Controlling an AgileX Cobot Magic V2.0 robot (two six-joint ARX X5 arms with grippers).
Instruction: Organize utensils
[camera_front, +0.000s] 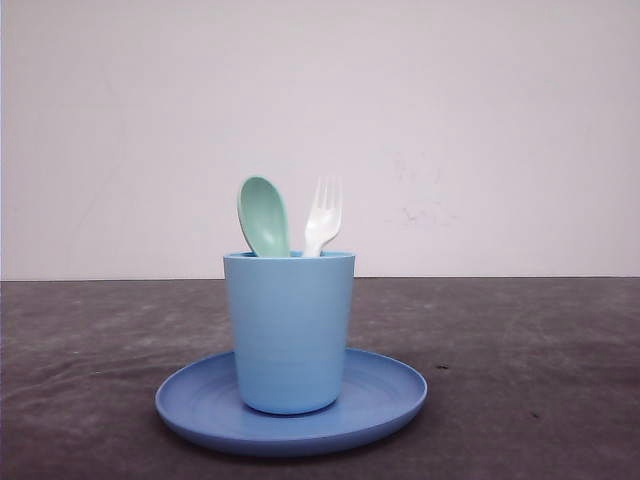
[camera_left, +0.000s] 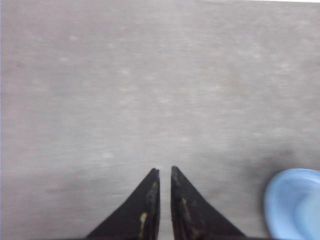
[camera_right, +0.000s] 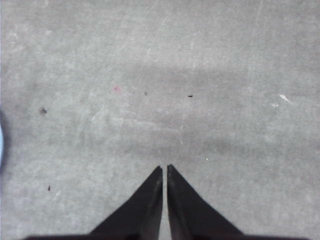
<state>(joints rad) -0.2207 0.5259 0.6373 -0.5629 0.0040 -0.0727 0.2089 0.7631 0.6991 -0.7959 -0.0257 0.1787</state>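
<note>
In the front view a mint-green spoon (camera_front: 263, 216) and a white fork (camera_front: 323, 218) stand upright side by side in a light blue cup (camera_front: 289, 332), heads up above the rim. The cup stands on a round blue plate (camera_front: 385, 392) at the table's middle. My left gripper (camera_left: 164, 171) hangs over bare table, shut with nothing between its black fingers; the plate's edge (camera_left: 292, 202) shows off to one side. My right gripper (camera_right: 164, 167) is shut too, empty, above bare grey table.
The dark grey table (camera_front: 530, 350) stretches out on both sides of the plate. A pale wall (camera_front: 480, 130) closes the back. A sliver of blue (camera_right: 1, 145) sits at the edge of the right wrist view.
</note>
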